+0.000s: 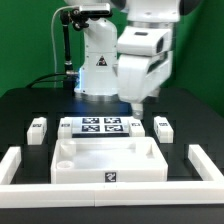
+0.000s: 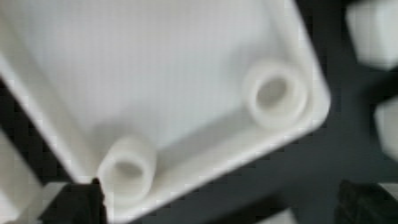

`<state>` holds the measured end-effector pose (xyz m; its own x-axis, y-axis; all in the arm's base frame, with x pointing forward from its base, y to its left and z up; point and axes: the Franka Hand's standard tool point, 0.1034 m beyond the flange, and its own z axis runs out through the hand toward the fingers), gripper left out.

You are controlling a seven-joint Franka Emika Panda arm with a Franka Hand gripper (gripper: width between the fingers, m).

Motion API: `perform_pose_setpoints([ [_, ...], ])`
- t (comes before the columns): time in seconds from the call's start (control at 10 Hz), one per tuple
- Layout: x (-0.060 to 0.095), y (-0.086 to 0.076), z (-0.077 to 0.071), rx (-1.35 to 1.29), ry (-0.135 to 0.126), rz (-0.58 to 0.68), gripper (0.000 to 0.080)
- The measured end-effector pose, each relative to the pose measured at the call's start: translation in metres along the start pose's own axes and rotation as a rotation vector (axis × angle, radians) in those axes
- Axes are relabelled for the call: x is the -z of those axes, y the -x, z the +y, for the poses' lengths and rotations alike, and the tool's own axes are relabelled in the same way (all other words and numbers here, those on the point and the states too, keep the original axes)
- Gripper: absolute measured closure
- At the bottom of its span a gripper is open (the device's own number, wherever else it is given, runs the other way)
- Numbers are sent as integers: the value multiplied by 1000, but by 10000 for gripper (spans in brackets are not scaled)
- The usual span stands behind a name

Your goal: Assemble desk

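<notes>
You had the gripper hanging above the table, just in front of the marker board. Its jaws stood wide apart, and they held nothing. The tabletop panel lay rim up in front of the board. Four leg blocks stood beside the board.
</notes>
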<state>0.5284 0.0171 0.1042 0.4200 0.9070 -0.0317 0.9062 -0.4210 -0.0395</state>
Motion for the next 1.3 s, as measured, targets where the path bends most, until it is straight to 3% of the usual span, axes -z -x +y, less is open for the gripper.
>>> perform_pose_setpoints([
  [0.2,-10,19,-2,182,0,5,150],
  [0.6,-14,23,-3,401,-5,3,150],
  [0.9,-52,56,-22,485,-32,12,150],
  [1.2,-87,69,-31,460,-28,29,150],
  [1.3,-89,71,-29,446,-31,30,150],
])
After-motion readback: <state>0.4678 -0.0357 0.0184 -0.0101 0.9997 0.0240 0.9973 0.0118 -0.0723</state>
